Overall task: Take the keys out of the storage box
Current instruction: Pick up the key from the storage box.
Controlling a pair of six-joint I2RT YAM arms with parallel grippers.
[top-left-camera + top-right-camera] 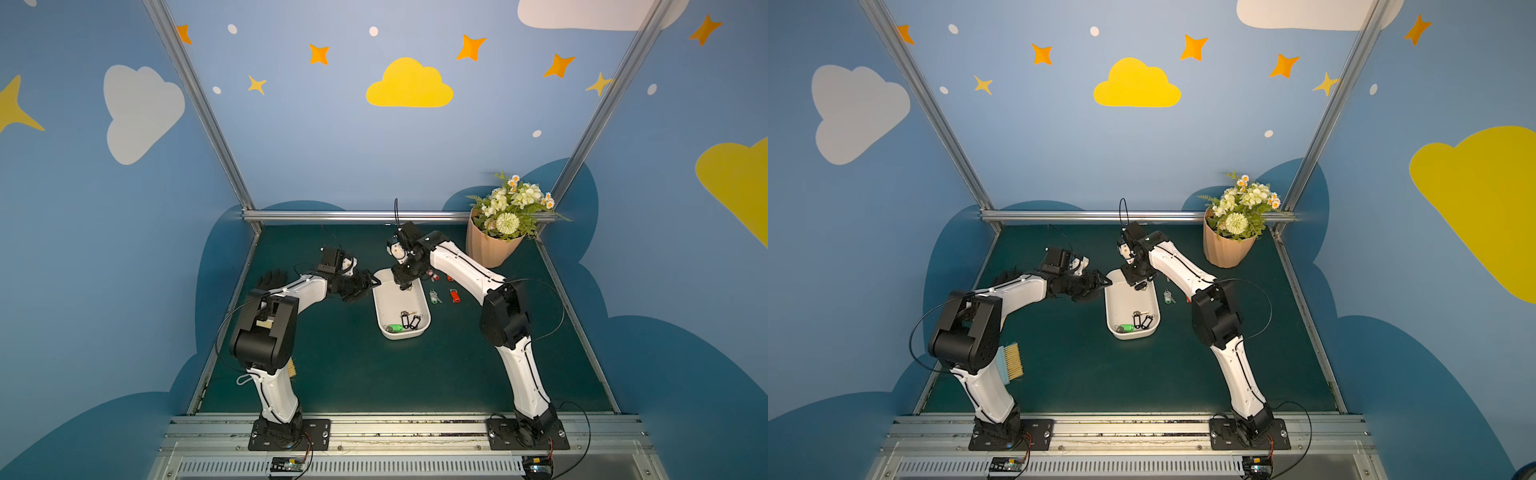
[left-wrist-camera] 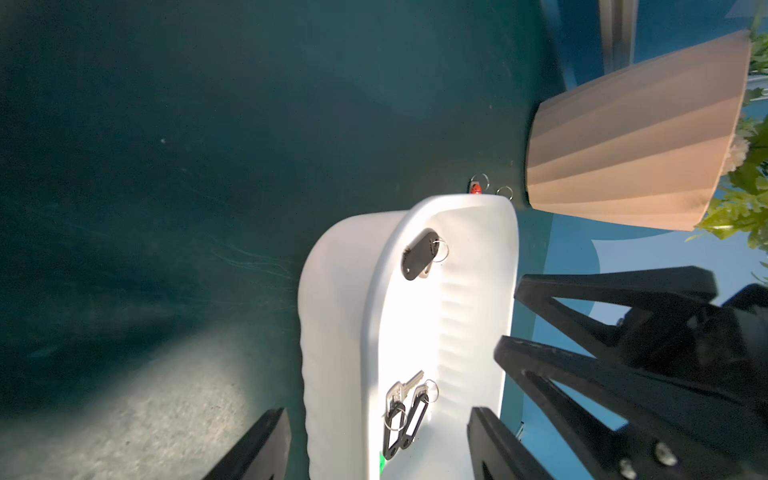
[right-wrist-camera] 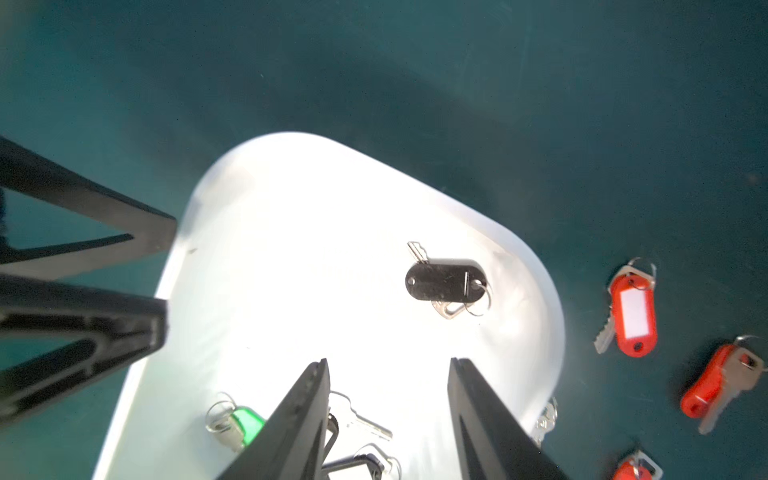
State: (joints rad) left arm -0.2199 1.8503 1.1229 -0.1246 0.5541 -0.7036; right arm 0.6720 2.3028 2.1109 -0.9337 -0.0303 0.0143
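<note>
The white storage box (image 1: 390, 305) lies mid-table. Several keys are in it: two with black tags (image 1: 410, 321), one green-tagged (image 1: 393, 328) at its near end, and a black-tagged key (image 3: 444, 280) at its far end. Outside it, to its right, lie red-tagged keys (image 3: 633, 313) and a green-tagged key (image 1: 435, 297). My right gripper (image 3: 387, 361) hangs open over the box's far end, nothing between its fingers, the black-tagged key just beyond them. My left gripper (image 2: 378, 440) is open at the box's far left corner (image 1: 371, 286), holding nothing.
A ribbed peach flower pot (image 1: 490, 249) with flowers stands at the back right, close behind the right arm. A brush (image 1: 1011, 359) lies by the left arm's base. A metal rail (image 1: 357, 216) bounds the far edge of the green mat.
</note>
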